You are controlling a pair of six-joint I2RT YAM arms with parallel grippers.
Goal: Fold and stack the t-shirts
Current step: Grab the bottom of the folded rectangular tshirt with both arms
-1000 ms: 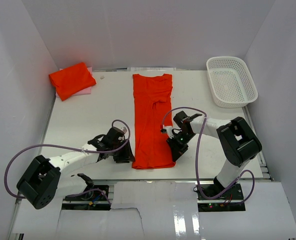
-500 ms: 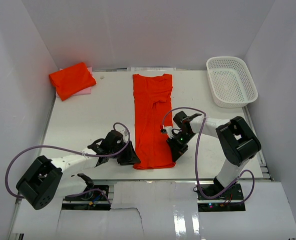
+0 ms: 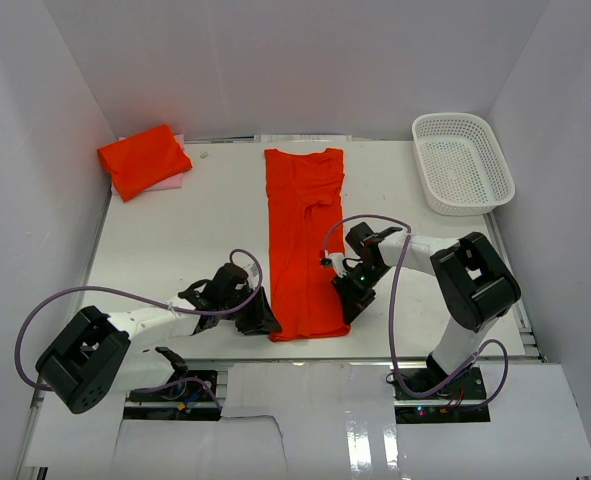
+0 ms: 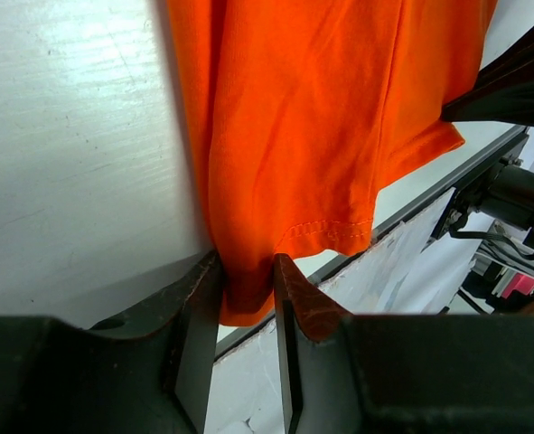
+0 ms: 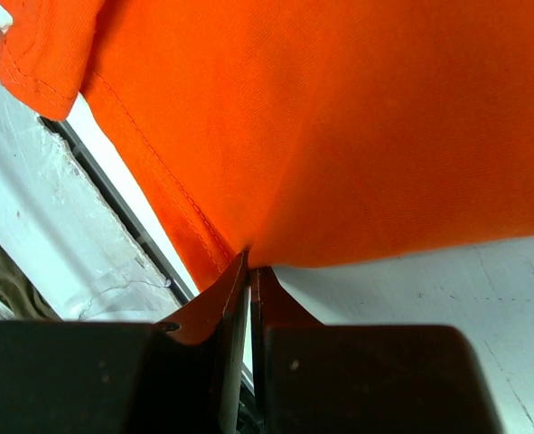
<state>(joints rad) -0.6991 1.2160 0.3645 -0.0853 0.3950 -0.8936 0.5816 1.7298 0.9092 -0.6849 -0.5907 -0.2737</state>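
Nearest you, your left arm lies low along the front edge of the table (image 3: 200,225), reaching inward. The left gripper (image 4: 247,271) is pinched on the near-left hem corner of the orange t-shirt (image 3: 303,240), with cloth bunched between its fingers (image 4: 199,307). Your right arm folds back from its base, elbow raised, wrist angled down toward the shirt's near-right edge. There the right gripper (image 5: 248,262) has its fingers pressed almost together, nipping the fabric edge at their tips. The t-shirt itself lies as a long narrow strip running away from you down the table's middle, collar at the far end. Farther back on the left, a folded orange shirt (image 3: 143,158) rests on a pink cloth (image 3: 171,182). At the far right stands the white basket (image 3: 430,195), only its mesh floor showing inside, well apart from the strip.
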